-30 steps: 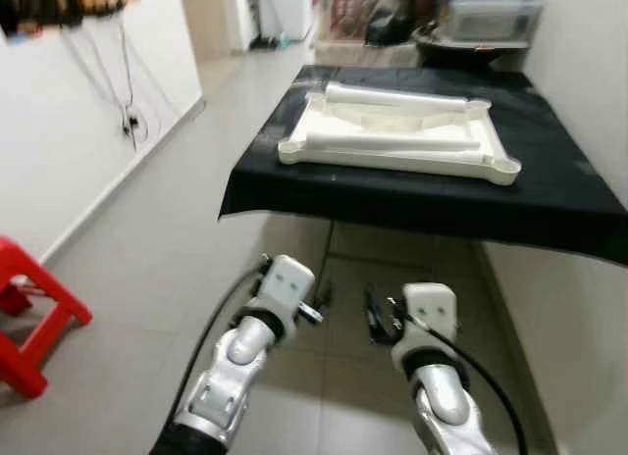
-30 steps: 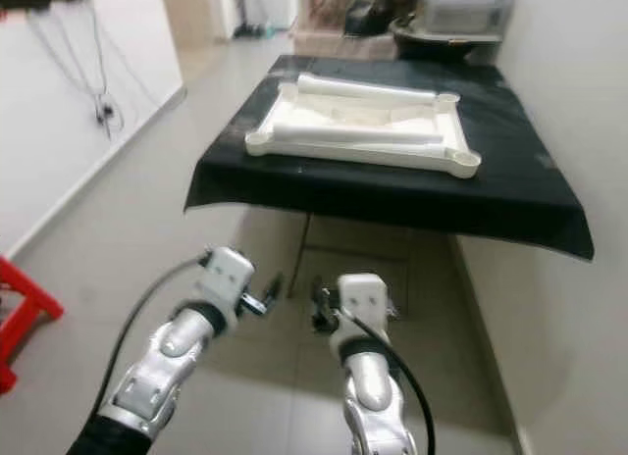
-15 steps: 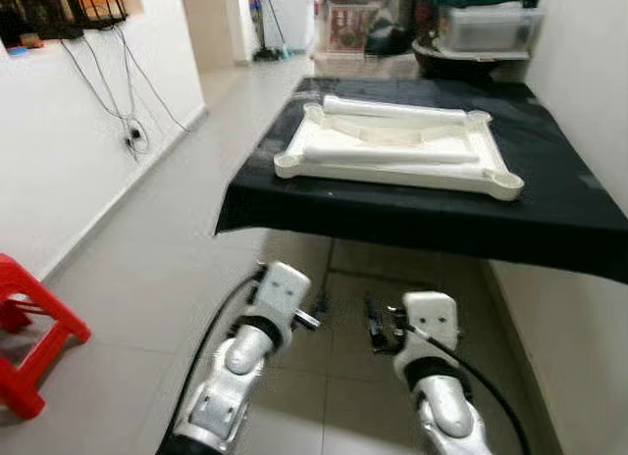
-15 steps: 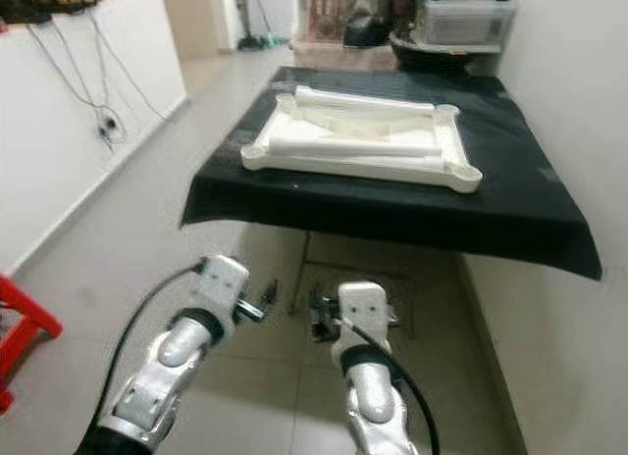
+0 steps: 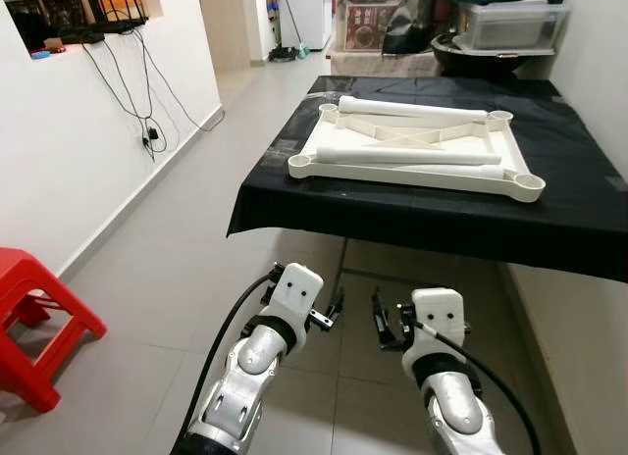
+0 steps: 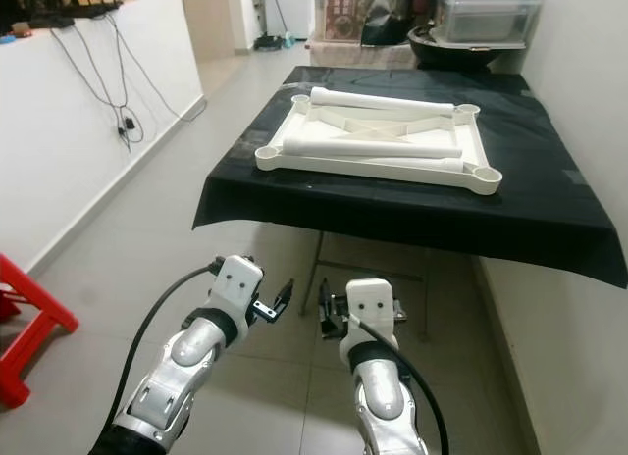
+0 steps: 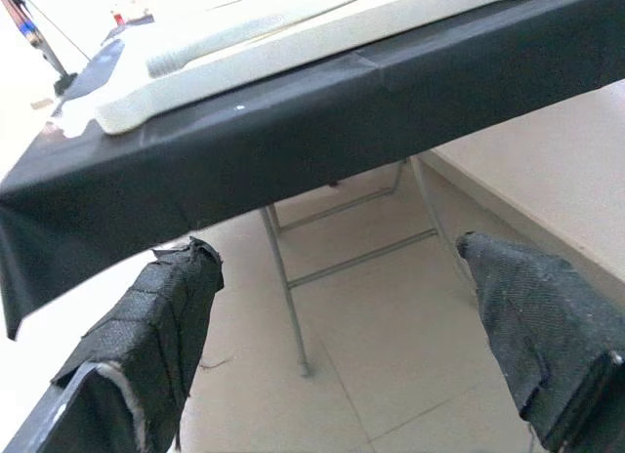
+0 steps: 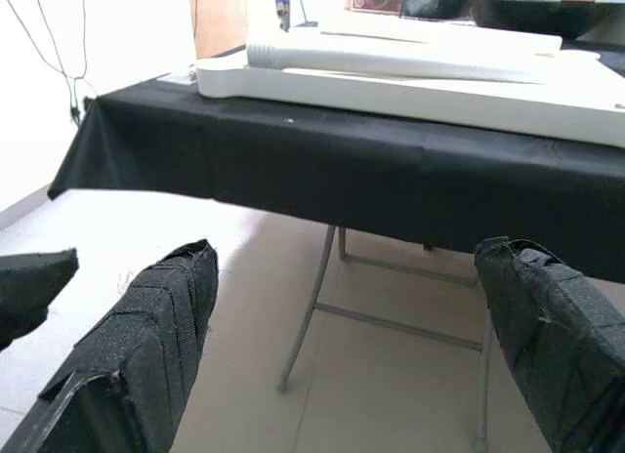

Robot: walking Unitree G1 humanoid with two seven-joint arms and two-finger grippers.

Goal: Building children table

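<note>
1. Both silver arms reach forward and low, side by side, elbows bent.
2. The left end effector (image 5: pixel 335 309) hangs with its black fingers (image 7: pixel 161 321) spread wide, holding nothing.
3. The right end effector (image 5: pixel 380 322) has its fingers (image 8: pixel 146 331) likewise parted and empty.

Camera's shifted over the last second, so everything sits differently in frame: the black-covered table (image 5: pixel 549 229) reads a bit nearer and sharper, no blur like before. More of the red stool (image 5: pixel 39 318) shows at the left edge. The white tabletop frame (image 5: pixel 412 151) hasn't budged on the cloth. Left gripper (image 5: pixel 337 306) and right gripper (image 5: pixel 376 310) sit at about the same height, fingers spread apart.
</note>
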